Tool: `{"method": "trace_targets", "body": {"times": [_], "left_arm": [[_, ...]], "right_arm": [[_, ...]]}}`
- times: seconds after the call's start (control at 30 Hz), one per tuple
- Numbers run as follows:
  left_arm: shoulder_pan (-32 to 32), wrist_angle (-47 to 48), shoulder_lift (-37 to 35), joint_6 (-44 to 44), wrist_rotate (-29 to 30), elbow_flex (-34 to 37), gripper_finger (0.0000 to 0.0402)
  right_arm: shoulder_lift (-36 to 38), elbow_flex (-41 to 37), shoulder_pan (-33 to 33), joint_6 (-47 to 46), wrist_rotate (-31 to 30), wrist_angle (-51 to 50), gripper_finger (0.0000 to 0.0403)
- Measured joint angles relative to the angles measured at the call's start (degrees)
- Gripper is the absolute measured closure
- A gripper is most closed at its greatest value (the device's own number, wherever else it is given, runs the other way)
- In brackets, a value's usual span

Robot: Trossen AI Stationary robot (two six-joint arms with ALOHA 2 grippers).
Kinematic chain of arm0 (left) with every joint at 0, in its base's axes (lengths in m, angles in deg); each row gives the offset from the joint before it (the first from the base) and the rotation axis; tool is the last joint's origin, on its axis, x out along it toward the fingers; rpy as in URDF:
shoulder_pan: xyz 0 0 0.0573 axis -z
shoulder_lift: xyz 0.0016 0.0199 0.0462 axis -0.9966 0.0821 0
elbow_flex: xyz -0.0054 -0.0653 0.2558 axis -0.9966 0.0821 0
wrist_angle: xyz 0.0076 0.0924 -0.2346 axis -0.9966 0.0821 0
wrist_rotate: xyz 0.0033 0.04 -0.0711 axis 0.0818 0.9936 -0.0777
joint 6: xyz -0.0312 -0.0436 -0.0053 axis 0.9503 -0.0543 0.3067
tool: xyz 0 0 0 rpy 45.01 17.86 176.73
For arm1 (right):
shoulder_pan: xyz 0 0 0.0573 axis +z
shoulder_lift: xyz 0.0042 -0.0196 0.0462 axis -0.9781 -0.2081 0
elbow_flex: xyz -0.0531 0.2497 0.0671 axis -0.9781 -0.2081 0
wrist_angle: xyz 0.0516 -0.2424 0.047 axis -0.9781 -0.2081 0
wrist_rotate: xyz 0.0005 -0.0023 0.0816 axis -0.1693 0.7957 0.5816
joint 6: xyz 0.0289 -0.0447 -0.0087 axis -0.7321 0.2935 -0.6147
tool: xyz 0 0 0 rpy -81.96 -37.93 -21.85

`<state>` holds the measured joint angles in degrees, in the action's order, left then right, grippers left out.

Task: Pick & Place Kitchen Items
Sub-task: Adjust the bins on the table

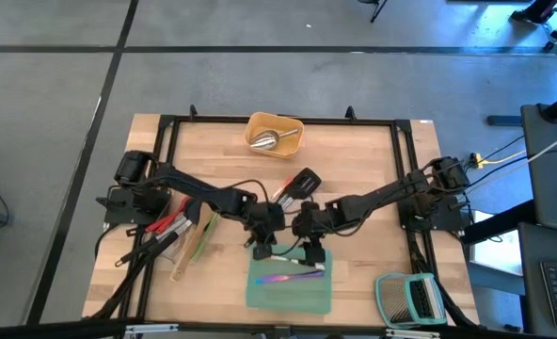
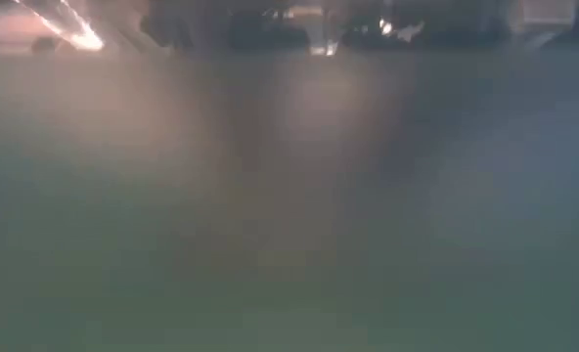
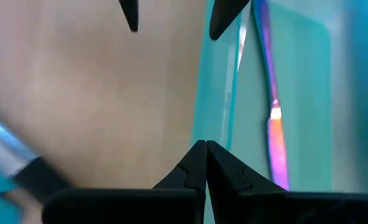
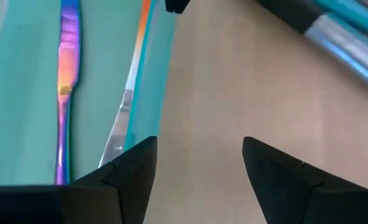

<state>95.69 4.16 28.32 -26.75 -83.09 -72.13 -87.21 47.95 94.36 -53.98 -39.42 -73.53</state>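
Note:
A teal tray (image 1: 289,287) near the table's front edge holds an iridescent piece of cutlery (image 1: 289,277), which also shows in the left wrist view (image 3: 275,118) and the right wrist view (image 4: 66,81). My left gripper (image 1: 262,247) is shut with nothing between its fingers (image 3: 206,150), over the tray's far left rim. My right gripper (image 1: 309,249) is open beside it, at the tray's far rim, with only bare wood between its fingers (image 4: 199,158). A heap of long-handled utensils (image 1: 180,231) lies at the left. A black spatula (image 1: 302,183) lies behind the grippers. A steel scoop (image 1: 265,140) rests in the yellow tray (image 1: 293,141).
A green-framed slatted rack (image 1: 409,299) stands at the front right corner. A blue-handled tool (image 4: 342,31) lies on the wood close to the grippers. A black frame (image 1: 170,122) runs around the tabletop. The low view is blurred and shows nothing usable.

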Motion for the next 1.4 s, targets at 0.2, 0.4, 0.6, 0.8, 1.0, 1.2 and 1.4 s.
{"method": "trace_targets", "body": {"times": [0.2, 0.4, 0.6, 0.8, 1.0, 1.2, 1.4], "left_arm": [[5.0, -5.2, 0.0, 5.3, 2.7, 0.0, 0.0399], [9.4, -6.9, -0.1, 9.5, 9.7, 0.0, 0.0399], [10.5, -6.4, -0.1, 7.1, 20.6, -1.2, 0.0397], [8.4, -5.8, -0.1, 2.9, 29.3, -1.4, 0.0396], [6.2, -1.0, -0.7, 0.2, 35.9, -1.4, 0.0396], [5.0, 0.9, -2.7, 0.3, 38.6, -1.4, 0.0396], [5.3, 0.8, -3.1, 4.7, 43.3, -1.4, 0.0399]], "right_arm": [[0.0, 0.0, 4.9, -4.6, -2.6, 0.2, 0.0163], [0.0, 0.0, 9.1, -6.8, -6.9, 2.7, 0.0163], [-0.1, 3.0, 10.8, -3.9, -16.6, 2.6, 0.0163], [0.0, 5.5, 10.9, 5.2, -26.8, 2.4, 0.0163], [-0.1, 5.5, 11.0, 10.8, -22.6, 1.0, 0.0163], [0.0, 5.5, 9.3, 12.0, -18.8, 0.1, 0.0163], [2.7, 1.0, 6.1, 12.4, -14.7, 4.4, 0.0163]]}}
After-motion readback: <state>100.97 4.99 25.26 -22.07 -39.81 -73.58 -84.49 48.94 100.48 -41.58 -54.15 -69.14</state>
